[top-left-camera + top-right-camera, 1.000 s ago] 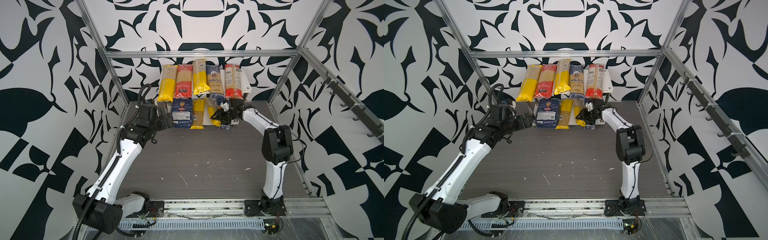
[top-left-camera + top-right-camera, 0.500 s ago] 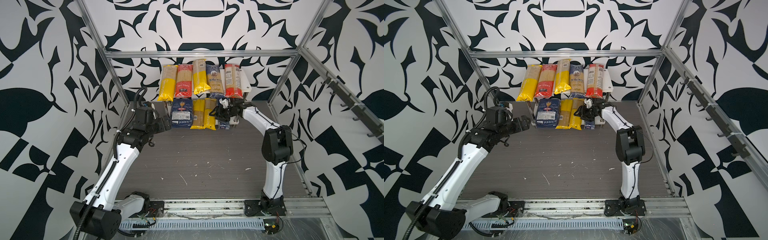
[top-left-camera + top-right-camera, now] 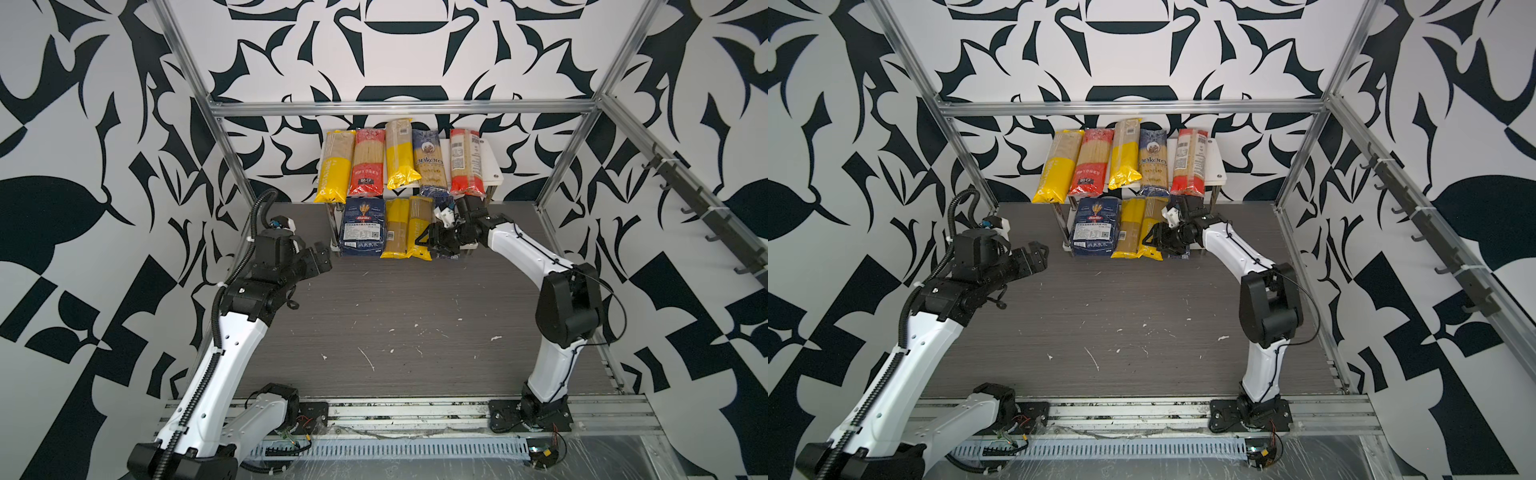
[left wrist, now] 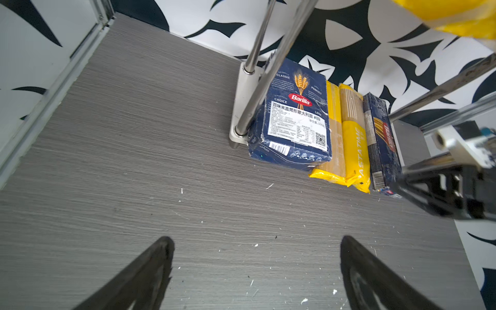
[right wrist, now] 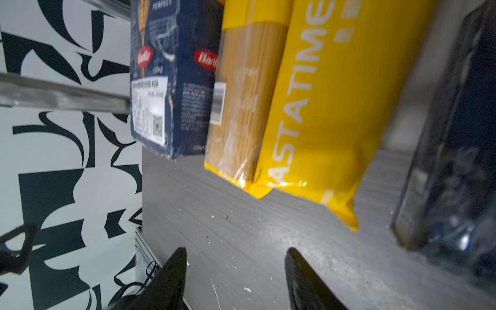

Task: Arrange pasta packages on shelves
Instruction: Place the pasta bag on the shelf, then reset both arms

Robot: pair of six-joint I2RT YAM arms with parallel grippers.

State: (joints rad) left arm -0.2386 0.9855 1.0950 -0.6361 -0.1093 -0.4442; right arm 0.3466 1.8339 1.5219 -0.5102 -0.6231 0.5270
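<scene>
the fingers [image 5: 171,279] of the right gripper [image 5: 236,251] stand apart and hold nothing, just beside the near ends of the yellow pastatime bag [image 5: 322,107] and the slim barilla box [image 4: 381,139]; the left gripper [image 4: 256,239] is spread wide too, empty, away from the shelves [image 3: 492,166]. all 9 pasta packs [image 3: 368,166] lie on its 2 levels, 5 above and 4 below. the risk, i think: the lower packs reach past the front edge, so a finger which catches one when pulling back would drag it onto the table [image 3: 395,311].

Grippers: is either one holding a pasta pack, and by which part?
Neither holds anything. The left gripper and right gripper are open, only bare table between their jaws.
</scene>
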